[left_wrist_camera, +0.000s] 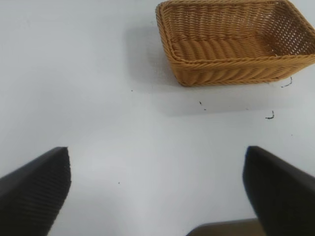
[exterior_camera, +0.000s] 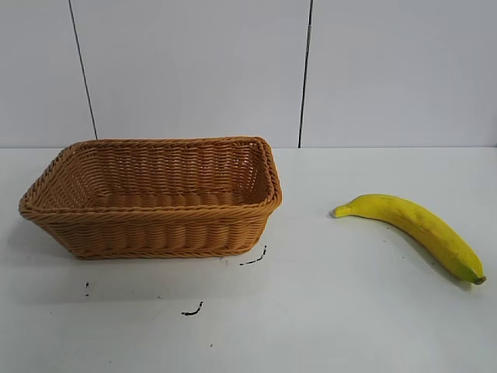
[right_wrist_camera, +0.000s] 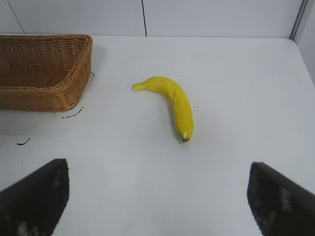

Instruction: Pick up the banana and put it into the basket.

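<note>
The yellow banana (exterior_camera: 415,228) lies flat on the white table at the right, its dark end toward the front right. It also shows in the right wrist view (right_wrist_camera: 174,102). The wicker basket (exterior_camera: 46,186) stands at the left, empty; it also shows in the left wrist view (left_wrist_camera: 170,37). Neither arm shows in the exterior view. My right gripper (right_wrist_camera: 158,196) is open and empty above bare table, well short of the banana. My left gripper (left_wrist_camera: 157,191) is open and empty above bare table, apart from the basket.
Small black marks (exterior_camera: 192,311) lie on the table in front of the basket. A white panelled wall (exterior_camera: 194,70) closes the back. Bare table lies between basket and banana.
</note>
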